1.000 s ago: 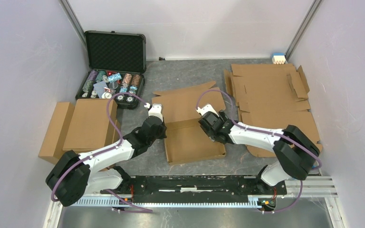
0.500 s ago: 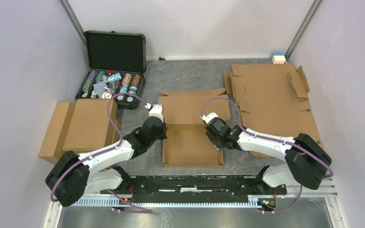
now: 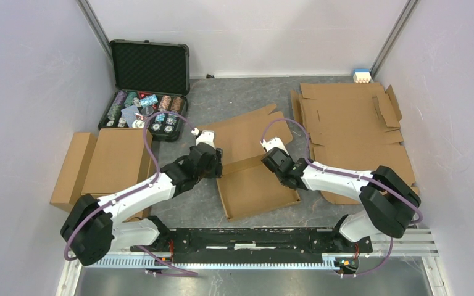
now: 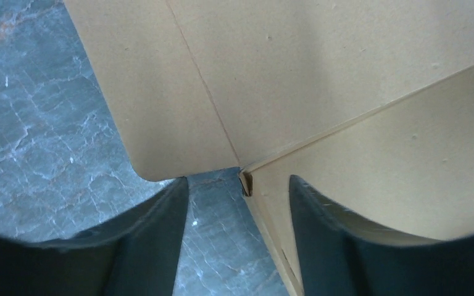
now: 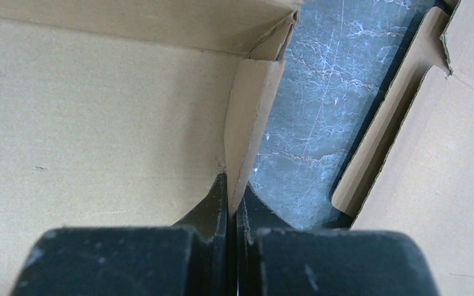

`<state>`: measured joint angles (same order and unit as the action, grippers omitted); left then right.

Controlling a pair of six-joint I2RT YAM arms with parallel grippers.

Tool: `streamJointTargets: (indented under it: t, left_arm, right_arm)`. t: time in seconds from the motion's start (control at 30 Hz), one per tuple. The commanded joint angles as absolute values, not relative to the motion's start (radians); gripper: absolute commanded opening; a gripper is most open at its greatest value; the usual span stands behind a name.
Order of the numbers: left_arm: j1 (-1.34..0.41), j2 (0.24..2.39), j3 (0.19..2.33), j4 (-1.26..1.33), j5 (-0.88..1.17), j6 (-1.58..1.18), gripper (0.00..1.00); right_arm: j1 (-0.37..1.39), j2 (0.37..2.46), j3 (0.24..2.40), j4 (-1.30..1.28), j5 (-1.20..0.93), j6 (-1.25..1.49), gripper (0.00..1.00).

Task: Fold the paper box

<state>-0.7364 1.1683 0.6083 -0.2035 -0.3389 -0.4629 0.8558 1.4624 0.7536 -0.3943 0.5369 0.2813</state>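
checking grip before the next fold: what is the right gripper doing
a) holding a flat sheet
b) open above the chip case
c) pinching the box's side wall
c: the right wrist view shows the right gripper shut on an upright side wall of the box.

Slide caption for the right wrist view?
Right gripper, jaws shut on a side wall of the paper box, grey table beyond.

The paper box [image 3: 256, 185] lies mid-table, case [image 3: 150, 65] behind-left, flat cardboard sheets [image 3: 352, 123] to its right.
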Motion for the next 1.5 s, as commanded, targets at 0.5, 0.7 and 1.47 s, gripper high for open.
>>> streamJointTargets:
  t: [0.5,0.7,1.47]
  left_arm:
    - [-0.768,1.029,0.575,-0.270,-0.321,-0.697,0.76]
    - [-0.821,1.050,0.577,-0.230,-0.376,-0.700,0.77]
    - [-0.821,1.153,0.582,-0.229,-0.443,-0.673,0.36]
  right_arm:
    - [0.861,1.218,0.560,-0.042,0.647,0.265,0.00]
    - [0.858,1.234,0.578,-0.029,0.662,0.325,0.00]
    - [0.852,1.286,0.691,-0.387,0.526,0.285,0.89]
